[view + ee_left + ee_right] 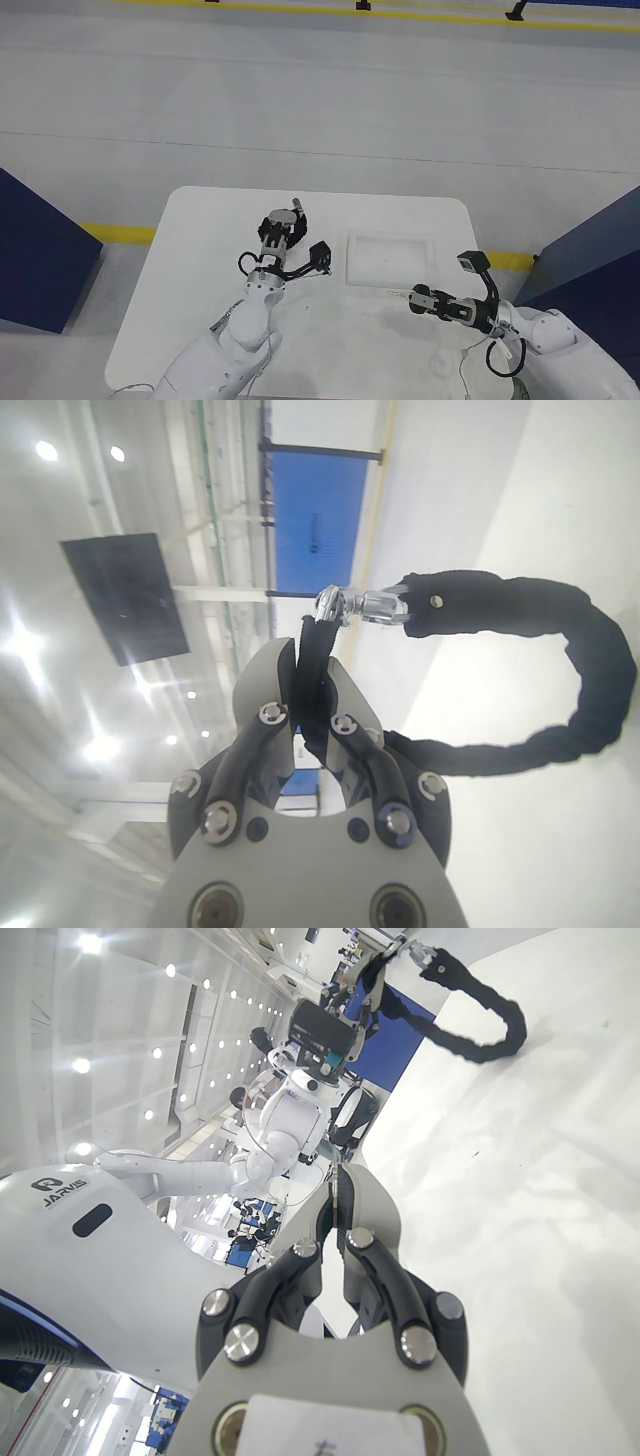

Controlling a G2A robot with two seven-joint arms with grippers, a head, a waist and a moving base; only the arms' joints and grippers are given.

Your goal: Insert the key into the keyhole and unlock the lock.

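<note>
The lock is a cable in a black fabric sleeve (600, 670) with a shiny metal end piece (360, 604). My left gripper (312, 660) is shut on one end of the sleeve and holds it up above the back of the white table (200, 260). The cable curves round in a loop. In the top view this gripper (283, 228) sits left of centre. My right gripper (340, 1183) is shut on a thin metal key (333, 1173), seen edge-on between the pads. It stands over the table's right front (404, 296), well apart from the lock (480, 1048).
A shallow white tray (388, 237) lies on the table between the two arms. Dark blue partitions stand to the left (40, 260) and right (600, 250) of the table. Bare tabletop stretches along the left side and front.
</note>
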